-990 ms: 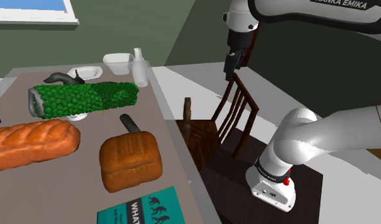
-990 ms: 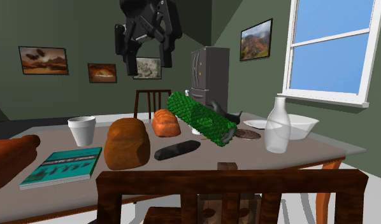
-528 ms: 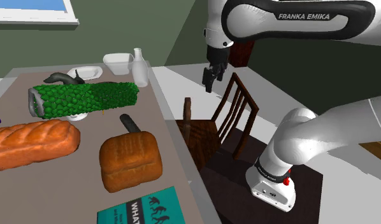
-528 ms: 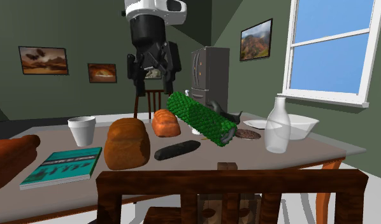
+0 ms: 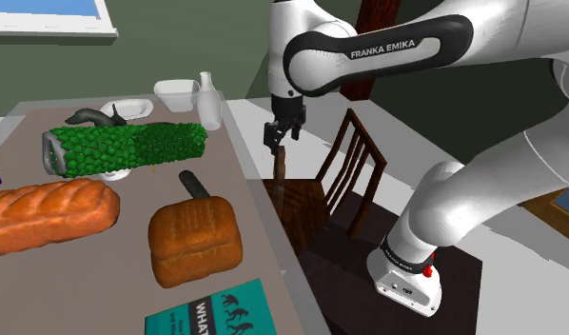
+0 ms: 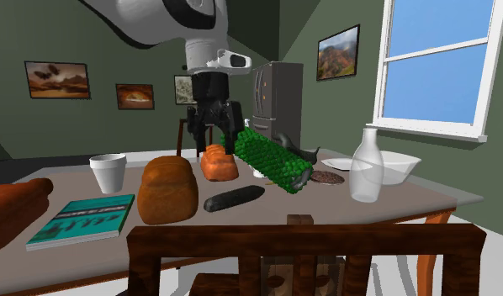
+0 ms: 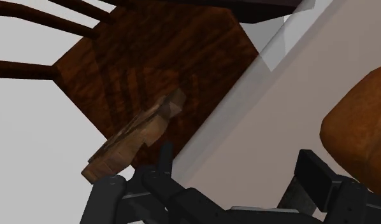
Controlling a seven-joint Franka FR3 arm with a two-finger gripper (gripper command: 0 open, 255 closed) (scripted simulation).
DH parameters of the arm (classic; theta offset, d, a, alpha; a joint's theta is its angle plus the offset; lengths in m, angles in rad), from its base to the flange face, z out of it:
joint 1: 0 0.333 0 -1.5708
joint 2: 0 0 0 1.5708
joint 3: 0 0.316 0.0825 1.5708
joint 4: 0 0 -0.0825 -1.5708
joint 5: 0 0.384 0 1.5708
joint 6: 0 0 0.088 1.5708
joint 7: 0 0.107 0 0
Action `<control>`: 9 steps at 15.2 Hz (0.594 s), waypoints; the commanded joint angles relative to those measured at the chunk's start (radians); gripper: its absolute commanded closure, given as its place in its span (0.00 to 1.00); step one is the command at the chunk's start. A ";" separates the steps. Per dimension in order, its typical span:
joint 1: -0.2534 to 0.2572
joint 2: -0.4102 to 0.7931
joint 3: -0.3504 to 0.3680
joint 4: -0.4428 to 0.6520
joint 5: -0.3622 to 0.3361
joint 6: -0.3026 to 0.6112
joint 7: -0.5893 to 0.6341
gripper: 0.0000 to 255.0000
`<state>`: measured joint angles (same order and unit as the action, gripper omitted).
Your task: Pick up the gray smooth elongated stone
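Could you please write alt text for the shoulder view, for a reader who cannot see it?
A white robot arm holds its open black gripper above a wooden chair at the edge of a table. The dark, elongated stone lies on the table between a bumpy green roll and a brown loaf, apart from the gripper.

Gripper (image 7: 236, 154) over the table (image 7: 297, 83) edge

That edge runs right between the fingers (image 7: 313, 172): chair (image 7: 170, 57) seat on one finger's side, bread loaf (image 7: 361, 127) on the other's. The stone (image 5: 194, 184) lies on the table just beside that loaf, partly hidden by the loaf-side finger.
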<state>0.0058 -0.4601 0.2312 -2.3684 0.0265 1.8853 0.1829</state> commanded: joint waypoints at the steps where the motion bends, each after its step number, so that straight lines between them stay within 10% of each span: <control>1: 0.001 0.068 0.024 0.016 0.006 0.056 0.041 0.00; 9: -0.002 0.360 0.094 0.143 -0.027 0.234 0.198 0.00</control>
<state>0.0027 -0.1424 0.3163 -2.2473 0.0078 2.0968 0.3569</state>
